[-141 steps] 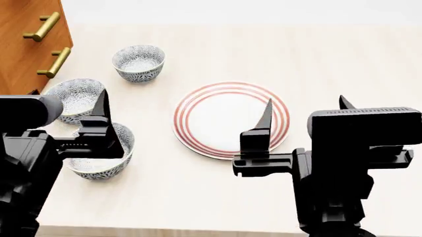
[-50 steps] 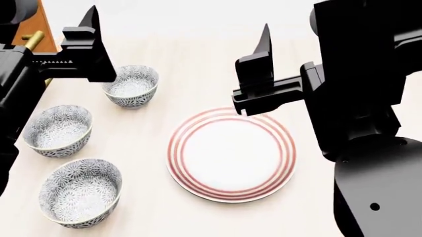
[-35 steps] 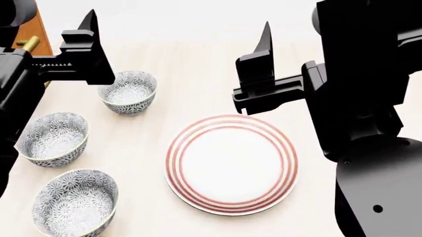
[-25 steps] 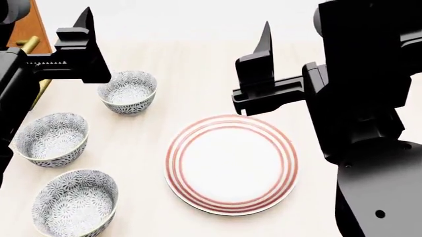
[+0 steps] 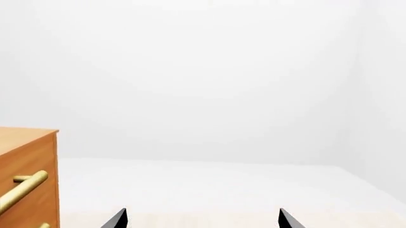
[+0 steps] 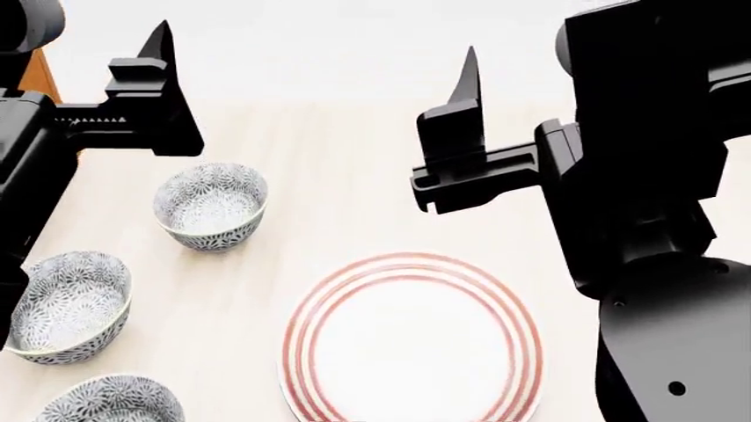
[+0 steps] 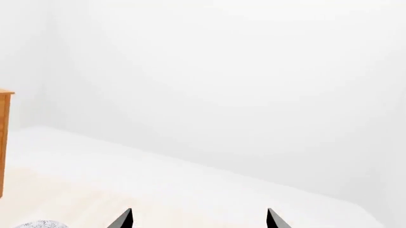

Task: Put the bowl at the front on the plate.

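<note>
Three patterned bowls line the table's left side in the head view. The bowl at the front is nearest me and cut off by the frame's bottom edge. The middle bowl and the far bowl stand behind it. The red-ringed plate lies to their right and holds nothing. My left gripper hangs high above the far bowl, open with nothing between its fingertips. My right gripper hovers above the plate's far side, open too and holding nothing. Both are well above the table.
A wooden drawer cabinet with brass handles stands at the table's far left. A sliver of a bowl shows in the right wrist view. The pale table runs on beyond the plate to a white wall.
Over the last second the bowls and plate have slid down the head view, and the front bowl now sits at its bottom edge. Both grippers stay raised and open.
</note>
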